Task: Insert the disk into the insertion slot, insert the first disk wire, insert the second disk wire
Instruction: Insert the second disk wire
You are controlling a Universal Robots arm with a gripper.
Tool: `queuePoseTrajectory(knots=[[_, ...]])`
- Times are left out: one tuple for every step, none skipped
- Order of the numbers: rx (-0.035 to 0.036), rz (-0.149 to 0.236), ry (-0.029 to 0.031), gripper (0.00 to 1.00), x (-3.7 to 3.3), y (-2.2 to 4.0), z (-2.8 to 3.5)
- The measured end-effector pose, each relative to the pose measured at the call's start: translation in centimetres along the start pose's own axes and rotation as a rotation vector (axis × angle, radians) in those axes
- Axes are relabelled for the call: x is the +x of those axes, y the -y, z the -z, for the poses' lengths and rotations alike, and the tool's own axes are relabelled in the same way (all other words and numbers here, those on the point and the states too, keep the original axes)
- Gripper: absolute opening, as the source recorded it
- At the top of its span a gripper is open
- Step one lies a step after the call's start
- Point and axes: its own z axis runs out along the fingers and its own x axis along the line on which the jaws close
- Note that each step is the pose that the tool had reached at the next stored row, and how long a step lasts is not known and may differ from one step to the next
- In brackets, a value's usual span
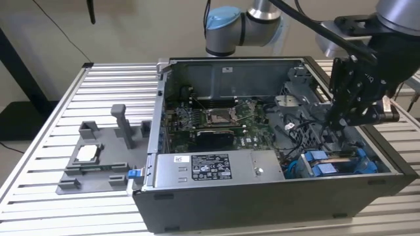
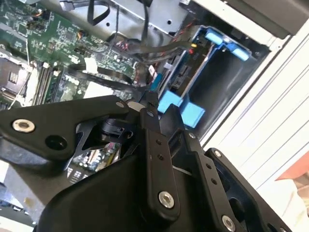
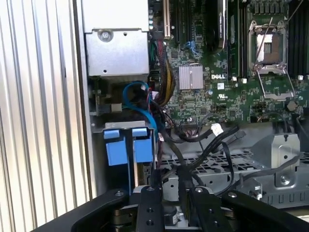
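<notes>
Disk [image 1: 338, 163] already seated in the insertion slot [image 1: 367, 169] at the PC case [image 1: 262, 201] corner, blue carrier tabs up; looks like the first-wire step, gripper [image 1: 341, 123] low over the cable bundle [image 3: 203, 145] beside the cage. Calls for lining a connector up with the drive's edge socket. Fingers part open; any held plug hidden, socket hard to make out.
</notes>
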Motion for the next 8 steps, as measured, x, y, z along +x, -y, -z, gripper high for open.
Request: queuePoseTrajectory(knots=[[0.0021,0.001,-0.0035,0.29,-0.28,-0.17,-0.03],[0.0061,0.001,-0.0069,0.29,-0.53,-0.3,-0.09],[0.0106,0.003,-0.0095,0.29,-0.79,-0.42,-0.18],[0.0151,0.004,-0.0134,0.29,-0.99,-0.53,-0.28],[0.0185,0.007,-0.0182,0.29,-1.16,-0.64,-0.37],[0.0214,0.009,-0.023,0.29,-1.32,-0.73,-0.46],[0.0241,0.012,-0.0273,0.29,-1.48,-0.84,-0.56],[0.0266,0.014,-0.0315,0.29,-1.65,-0.96,-0.67]])
